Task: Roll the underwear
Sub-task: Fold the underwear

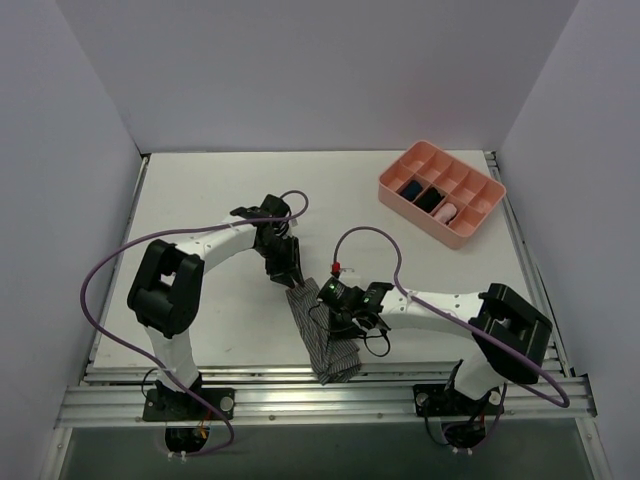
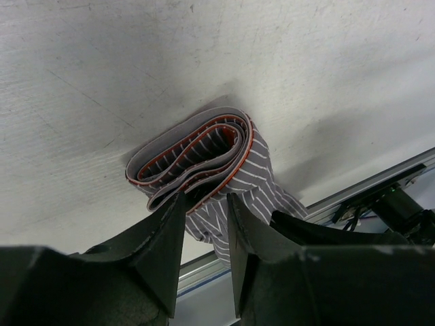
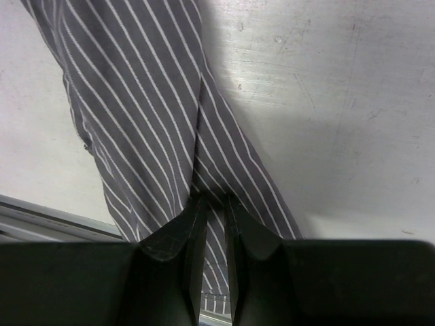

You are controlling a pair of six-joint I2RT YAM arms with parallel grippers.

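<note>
Lengthwise, the grey, finely striped cloth underwear (image 1: pixel 322 335) lies on the white counter (image 1: pixel 200 200) by its near edge, far end coiled. The left gripper (image 2: pixel 204 200) straddles that coil half-spread, probably to roll it; I cannot tell if it grips. The right gripper (image 3: pixel 212 200), narrow, pinches mid-strip, likely keeping it taut.

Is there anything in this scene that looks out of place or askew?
Yes. The underwear lies as a long slanted strip, and its near end reaches past the edge of the table onto the metal rail. Nothing else stands out.
</note>
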